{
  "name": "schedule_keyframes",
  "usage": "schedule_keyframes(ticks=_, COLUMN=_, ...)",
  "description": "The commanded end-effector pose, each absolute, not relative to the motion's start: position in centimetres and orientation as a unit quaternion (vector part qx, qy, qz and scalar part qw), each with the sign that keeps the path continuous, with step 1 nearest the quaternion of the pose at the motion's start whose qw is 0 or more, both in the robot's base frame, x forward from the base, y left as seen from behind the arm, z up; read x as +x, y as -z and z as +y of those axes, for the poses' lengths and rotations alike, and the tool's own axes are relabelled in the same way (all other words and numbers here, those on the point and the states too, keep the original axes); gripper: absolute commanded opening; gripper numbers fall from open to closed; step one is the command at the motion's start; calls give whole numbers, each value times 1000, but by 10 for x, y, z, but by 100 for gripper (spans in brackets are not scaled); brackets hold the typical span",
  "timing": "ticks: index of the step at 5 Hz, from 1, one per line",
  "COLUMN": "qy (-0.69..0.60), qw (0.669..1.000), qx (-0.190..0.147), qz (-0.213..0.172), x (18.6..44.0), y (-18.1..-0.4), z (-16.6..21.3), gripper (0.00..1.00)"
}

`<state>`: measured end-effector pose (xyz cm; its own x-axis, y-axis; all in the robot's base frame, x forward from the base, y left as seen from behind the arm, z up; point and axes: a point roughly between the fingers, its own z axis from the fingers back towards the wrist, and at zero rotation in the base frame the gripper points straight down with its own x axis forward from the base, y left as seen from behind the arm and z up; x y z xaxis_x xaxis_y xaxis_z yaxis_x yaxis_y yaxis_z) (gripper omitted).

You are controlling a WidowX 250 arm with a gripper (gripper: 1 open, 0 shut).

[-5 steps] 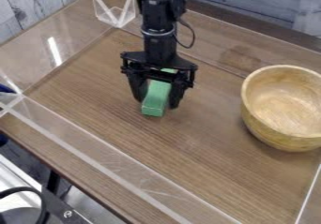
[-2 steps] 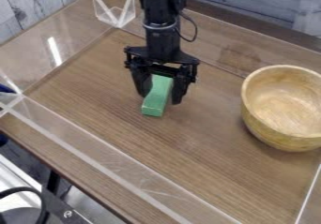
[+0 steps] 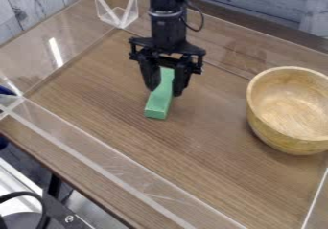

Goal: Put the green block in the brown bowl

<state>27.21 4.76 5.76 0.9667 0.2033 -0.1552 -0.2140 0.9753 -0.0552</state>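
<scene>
Wooden surface [image 3: 90, 89] carries the green block [image 3: 159, 102] beneath open jaws, unlifted; brown bowl [image 3: 291, 108] sits empty

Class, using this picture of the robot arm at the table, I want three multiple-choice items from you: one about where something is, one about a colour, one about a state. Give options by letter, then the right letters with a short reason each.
1. Where is the green block?
A. Inside the brown bowl
B. On the wooden table, to the left of the brown bowl in the picture
C. On the floor outside the clear wall

2. What colour is the bowl?
A. Light brown
B. Blue
C. White

3. What is in the bowl right now?
A. The green block
B. Two blocks
C. Nothing

Answers:
1 B: the block lies on the table beneath the tool, well apart from the bowl.
2 A: its wooden walls are light brown with visible grain.
3 C: the bowl's inside shows only bare wood.
</scene>
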Motion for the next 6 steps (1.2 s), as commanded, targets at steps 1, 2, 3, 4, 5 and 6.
schedule_keyframes(ticks=1, qy=-102, qw=993, qx=-26, qz=52, x=275, y=-62, z=47, gripper=100)
schedule_keyframes(ticks=2, qy=-94, qw=994, qx=-14, qz=50, x=269, y=-50, z=41, gripper=100)
schedule_keyframes(ticks=3, qy=-103, qw=994, qx=-22, qz=20, x=272, y=-64, z=43, gripper=100)
schedule_keyframes(ticks=4, qy=-114, qw=993, qx=-27, qz=-5, x=275, y=-70, z=46, gripper=100)
schedule_keyframes(ticks=5, qy=-123, qw=992, qx=-25, qz=9, x=269, y=-65, z=42, gripper=100)
schedule_keyframes(ticks=6, qy=-135, qw=990, qx=-19, qz=25, x=267, y=-57, z=38, gripper=100)
